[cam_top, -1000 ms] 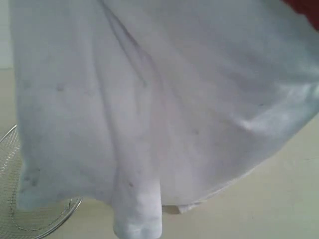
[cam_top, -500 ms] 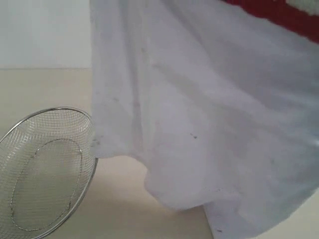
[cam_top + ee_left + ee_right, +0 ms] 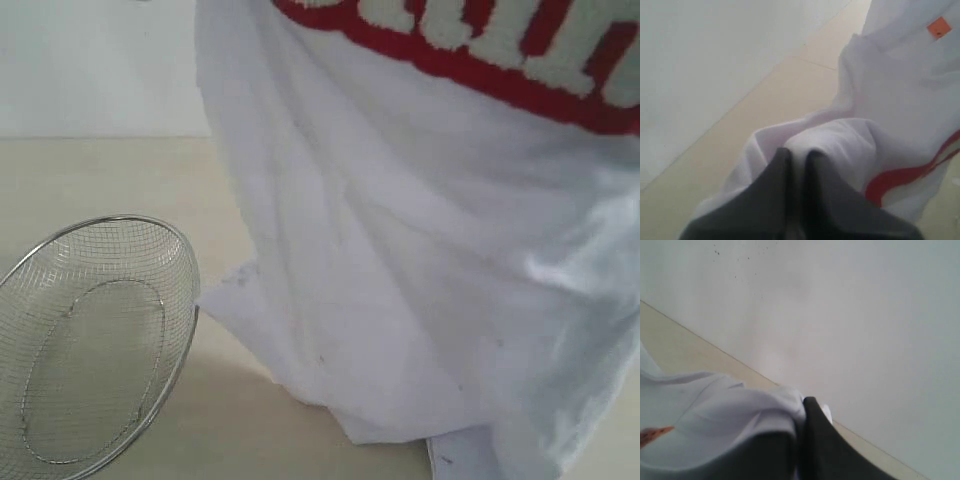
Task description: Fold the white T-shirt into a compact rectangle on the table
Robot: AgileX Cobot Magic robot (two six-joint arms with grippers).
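The white T-shirt (image 3: 420, 250) hangs close before the exterior camera and fills its right side. Its red band with white lettering (image 3: 470, 55) runs across the top, and its lower edge drapes onto the table (image 3: 110, 170). Neither gripper shows in that view. In the left wrist view my left gripper (image 3: 797, 156) is shut on a bunched fold of the T-shirt (image 3: 840, 140), with the orange neck tag (image 3: 939, 27) beyond. In the right wrist view my right gripper (image 3: 801, 407) is shut on another fold of the T-shirt (image 3: 730, 415), cloth draped over one finger.
A round wire-mesh metal basket (image 3: 95, 340) lies tilted on the table at the exterior view's lower left, its rim close to the shirt's hanging edge. A pale wall (image 3: 90, 60) rises behind the table.
The hanging shirt has swung to the right and come down, uncovering the wire basket and the left of the table. The red lettered band has come into view along the top.
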